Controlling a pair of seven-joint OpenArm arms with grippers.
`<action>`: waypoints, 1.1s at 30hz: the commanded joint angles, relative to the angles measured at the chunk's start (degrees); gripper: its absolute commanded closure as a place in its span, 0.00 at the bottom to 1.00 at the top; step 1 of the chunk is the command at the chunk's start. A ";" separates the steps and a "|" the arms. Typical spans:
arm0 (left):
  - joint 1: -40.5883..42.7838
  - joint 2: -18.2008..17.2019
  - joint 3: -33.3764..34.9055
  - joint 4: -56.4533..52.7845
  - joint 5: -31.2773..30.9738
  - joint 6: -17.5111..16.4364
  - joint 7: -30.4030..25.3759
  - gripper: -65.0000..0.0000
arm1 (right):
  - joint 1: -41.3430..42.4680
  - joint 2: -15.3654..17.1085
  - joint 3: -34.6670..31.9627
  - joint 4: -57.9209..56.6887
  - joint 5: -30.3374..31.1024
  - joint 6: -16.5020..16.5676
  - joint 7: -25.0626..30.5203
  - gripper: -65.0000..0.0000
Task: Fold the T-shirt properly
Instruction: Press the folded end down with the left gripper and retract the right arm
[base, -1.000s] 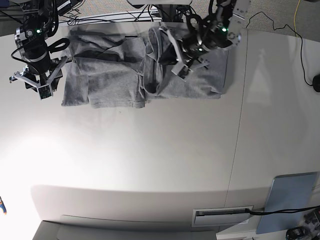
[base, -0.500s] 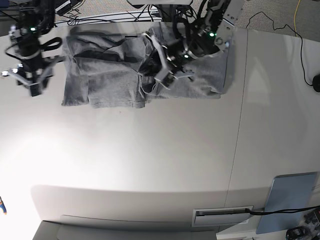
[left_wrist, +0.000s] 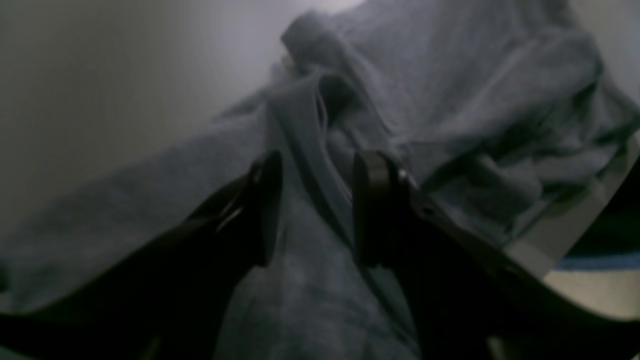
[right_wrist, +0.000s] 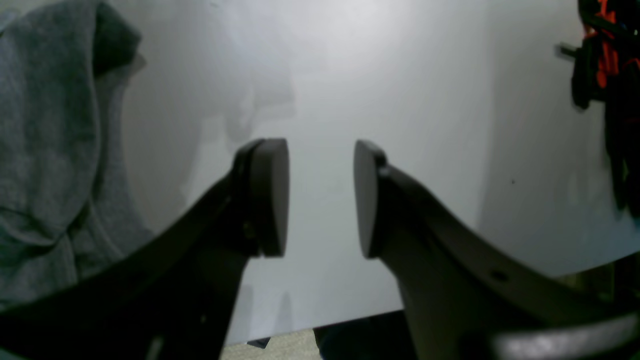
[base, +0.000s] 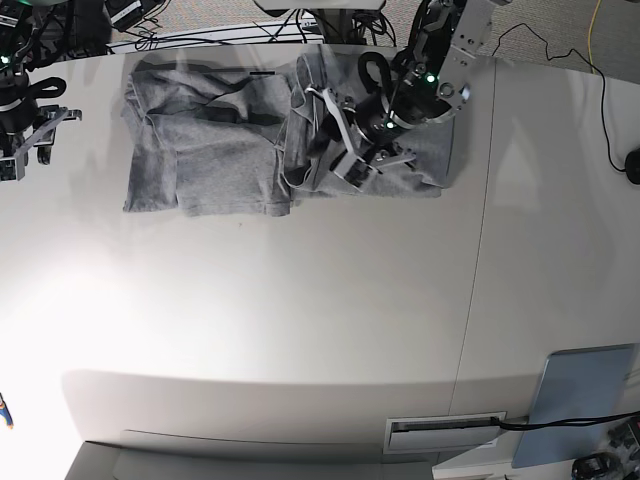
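Left end effector (left_wrist: 312, 207) hangs low over the T-shirt (base: 230, 150), its two dark pads parted with a raised ridge of grey cloth running up between them; the blur of the left wrist view hides whether either pad touches that ridge, but the jaws stand apart and clamp nothing. In the base view this end effector (base: 352, 165) sits at about one o'clock from the middle of the counter (base: 300, 330), over the bunched seam where the folded layers meet. Right end effector (right_wrist: 320, 197) is likewise open and empty, its pads spread above bare pale counter, with a rumpled edge of the grey shirt lying off at its nine o'clock in the right wrist view. From the base camera the right end effector (base: 25, 140) hovers at the far left edge, at roughly ten o'clock, just beside the shirt's left border and apart from it. Nearest the base camera, at five o'clock, a pale blue-grey panel (base: 585, 400) lies flat by the counter's corner, with a slotted white fitting (base: 445, 432) just beside it. Mid-counter is bare. Farther back, the T-shirt spreads along the twelve o'clock edge, plain side up, partly folded, smoother on its right half and heaped in creases toward the middle. Beyond it, black cables (base: 220, 35) trail behind the counter.
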 joint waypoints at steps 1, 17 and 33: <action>-0.63 0.17 0.76 0.15 -0.46 -0.24 -1.11 0.62 | 0.00 1.01 0.57 0.74 -0.33 -0.11 1.27 0.66; -7.61 4.46 4.55 -6.34 -0.31 6.38 -4.02 0.91 | 0.00 0.98 0.57 0.74 -0.35 -0.13 1.22 0.66; -7.56 5.55 4.59 -6.36 10.43 3.80 -3.39 0.61 | 0.00 1.01 0.57 0.74 -0.35 -0.13 1.29 0.66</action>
